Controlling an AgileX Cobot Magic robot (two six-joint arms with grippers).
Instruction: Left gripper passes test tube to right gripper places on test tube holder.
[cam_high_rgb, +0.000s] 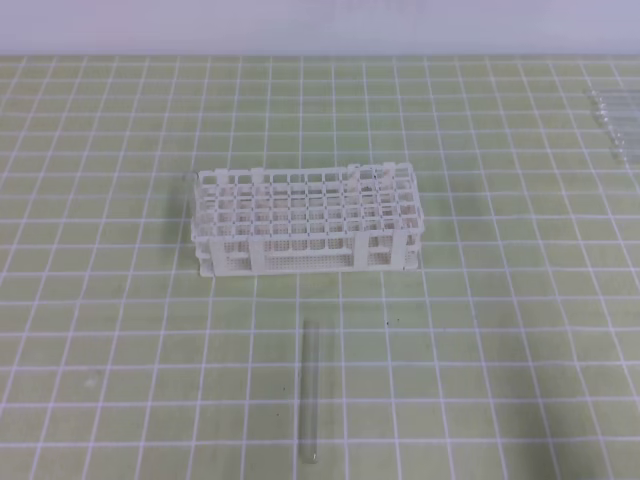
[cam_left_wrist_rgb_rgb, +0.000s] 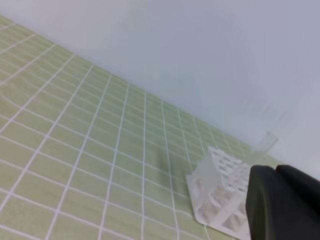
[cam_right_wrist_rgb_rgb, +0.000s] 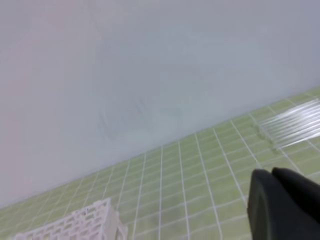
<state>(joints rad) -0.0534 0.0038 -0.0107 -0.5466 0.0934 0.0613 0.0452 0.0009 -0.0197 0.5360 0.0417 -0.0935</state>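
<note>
You have the test tube holder (cam_high_rgb: 305, 220) standing near the middle of the tabletop (cam_high_rgb: 520, 330), its long side running parallel to the near edge, well back from that edge. The test tube (cam_high_rgb: 310, 390) lies flat on the green grid mat on the near side of the holder, apart from it, pointing roughly from the holder toward the near edge and ending close to that edge. A bundle of spare tubes (cam_high_rgb: 618, 118) rests at the far right corner of the tabletop.

Neither hand appears in the high view. In the left wrist view you see only a dark corner of the left hand (cam_left_wrist_rgb_rgb: 282, 205) low at the right, with the holder just beyond it; whether its fingers are apart or closed cannot be told, and nothing shows in its grip. The right wrist view gives you the same: a black edge of the right hand (cam_right_wrist_rgb_rgb: 282, 205), the spare tubes beyond it, its opening impossible to judge.
</note>
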